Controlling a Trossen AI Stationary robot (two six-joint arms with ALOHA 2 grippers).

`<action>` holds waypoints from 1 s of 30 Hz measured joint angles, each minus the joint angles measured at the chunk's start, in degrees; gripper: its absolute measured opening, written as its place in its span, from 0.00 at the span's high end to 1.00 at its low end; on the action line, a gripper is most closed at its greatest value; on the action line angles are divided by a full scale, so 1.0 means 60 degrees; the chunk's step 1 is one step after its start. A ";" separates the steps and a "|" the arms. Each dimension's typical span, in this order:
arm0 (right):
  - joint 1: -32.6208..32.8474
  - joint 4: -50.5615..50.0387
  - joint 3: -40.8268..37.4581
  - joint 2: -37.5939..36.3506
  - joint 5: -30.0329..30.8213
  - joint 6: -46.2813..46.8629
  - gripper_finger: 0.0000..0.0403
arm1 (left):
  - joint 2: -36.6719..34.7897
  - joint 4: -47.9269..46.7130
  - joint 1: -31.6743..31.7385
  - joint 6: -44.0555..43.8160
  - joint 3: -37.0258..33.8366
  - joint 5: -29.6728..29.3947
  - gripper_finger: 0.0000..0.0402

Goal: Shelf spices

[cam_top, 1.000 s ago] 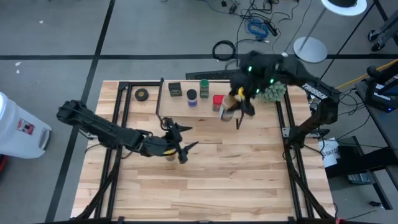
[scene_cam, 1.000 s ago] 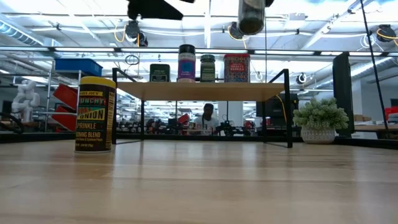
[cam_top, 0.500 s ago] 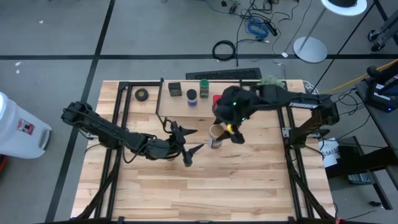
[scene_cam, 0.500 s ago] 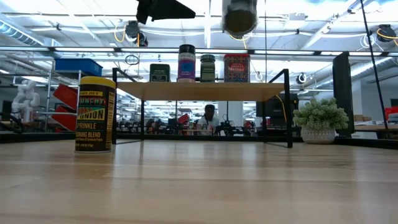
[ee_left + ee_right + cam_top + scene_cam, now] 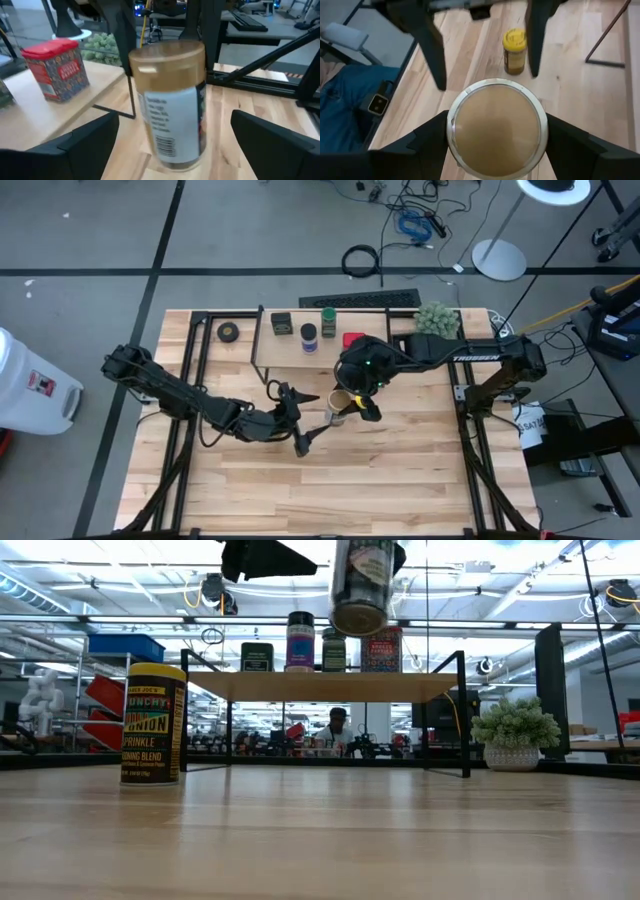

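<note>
The tan-lidded jar hangs in the air in my right gripper, just near of the shelf. My left gripper is open beside it; its fingers stand on either side of the jar without touching. The yellow-lidded jar stands on its base on the table. On the shelf top stand the dark tin, the blue-lidded jar, the green-lidded jar and the red tin. My right gripper pinches the jar's top at the tan lid between its two fingers, coming from above and pointing down. The jar is lifted clear and hangs below the fingers, slightly tilted, with its base lowest.
A black tape roll lies at the table's far left, and a fuzzy plant ball sits at the far right. A keyboard lies past the far edge. Bare wood spreads across the near half of the table.
My right gripper has carried the tan-lidded jar from above the shelf's right end toward the near edge and the left, lowering it toward my left gripper. My left gripper has barely moved and has opened wider.
</note>
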 joint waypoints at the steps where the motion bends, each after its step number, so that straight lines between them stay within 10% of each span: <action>1: 0.0000 0.0079 0.0000 0.0000 0.0046 0.0002 0.33 | 0.0086 -0.0014 -0.0002 -0.0088 0.0002 0.0000 0.01; 21: 0.0033 0.0344 -0.0004 0.0000 0.0463 -0.0122 0.33 | 0.0763 0.1362 0.0620 -0.0624 -0.0001 -0.0078 0.01; 30: 0.0029 0.0357 -0.0004 0.0000 0.0471 -0.0122 0.32 | 0.0761 0.1356 0.0730 -0.0542 -0.0001 0.0140 0.15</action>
